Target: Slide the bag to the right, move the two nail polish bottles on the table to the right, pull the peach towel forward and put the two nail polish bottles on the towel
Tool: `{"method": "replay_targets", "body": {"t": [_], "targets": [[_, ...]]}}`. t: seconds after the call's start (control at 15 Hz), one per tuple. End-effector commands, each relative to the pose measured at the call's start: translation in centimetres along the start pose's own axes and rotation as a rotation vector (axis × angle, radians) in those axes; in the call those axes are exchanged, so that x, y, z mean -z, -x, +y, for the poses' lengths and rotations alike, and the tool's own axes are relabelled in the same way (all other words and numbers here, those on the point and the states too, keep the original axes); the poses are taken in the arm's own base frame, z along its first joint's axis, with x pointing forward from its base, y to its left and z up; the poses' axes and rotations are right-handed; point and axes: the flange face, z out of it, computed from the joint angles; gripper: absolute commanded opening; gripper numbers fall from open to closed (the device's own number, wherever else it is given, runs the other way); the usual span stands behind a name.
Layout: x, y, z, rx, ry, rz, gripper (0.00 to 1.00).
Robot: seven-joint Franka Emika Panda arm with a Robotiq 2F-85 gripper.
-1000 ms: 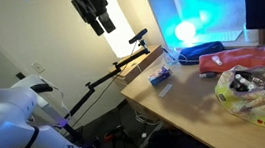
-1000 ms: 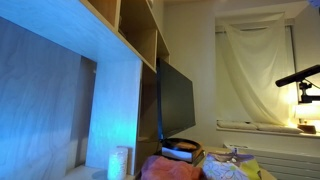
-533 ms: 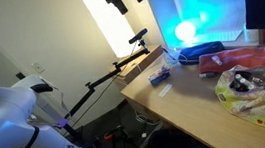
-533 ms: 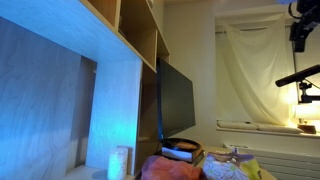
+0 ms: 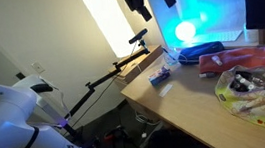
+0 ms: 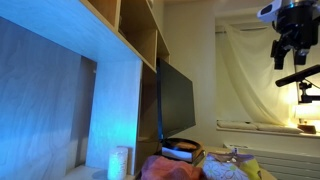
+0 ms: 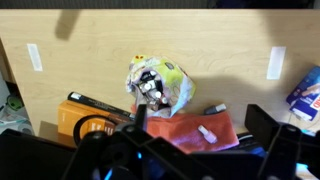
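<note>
Gripper: the gripper (image 5: pixel 153 5) hangs high above the tabletop (image 5: pixel 182 107), at the top of the frame in both exterior views (image 6: pixel 288 56).
Fingers: spread wide, with nothing between them.
Reason for posture: judged an approach height that clears every item before descent.
Bag: the patterned yellowish bag (image 7: pixel 158 82) lies at frame centre in the wrist view and at lower right in an exterior view (image 5: pixel 250 93).
Peach towel: the peach towel (image 7: pixel 185 130) lies bunched directly below the bag in the wrist view; contact cannot be confirmed.
Nail polish bottles: a small pale item (image 7: pixel 207 132) lies on the towel; too small to identify.
Step in hand: judged the bag slide, not yet begun.
Risk: the wrinkly bag may drag the adjacent towel.
</note>
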Motion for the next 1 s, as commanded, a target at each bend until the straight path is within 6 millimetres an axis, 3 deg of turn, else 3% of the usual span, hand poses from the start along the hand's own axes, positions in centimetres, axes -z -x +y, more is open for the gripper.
{"method": "replay_targets", "body": {"t": [0.0,0.07,0.2,0.53,0.93], "targets": [[-3.5,-0.9,1.9,-0.011,-0.005,-0.131,1.00],[-2.7,-0.2,1.0,-0.006,-0.003,-0.070,1.00],[-4.5,-0.5,1.6,-0.011,-0.013,-0.108,1.00],[-4.3,-0.9,1.8,-0.012,-0.013,-0.111,1.00],[-5.9,-4.7,1.3,0.049,-0.057,-0.067,1.00]]}}
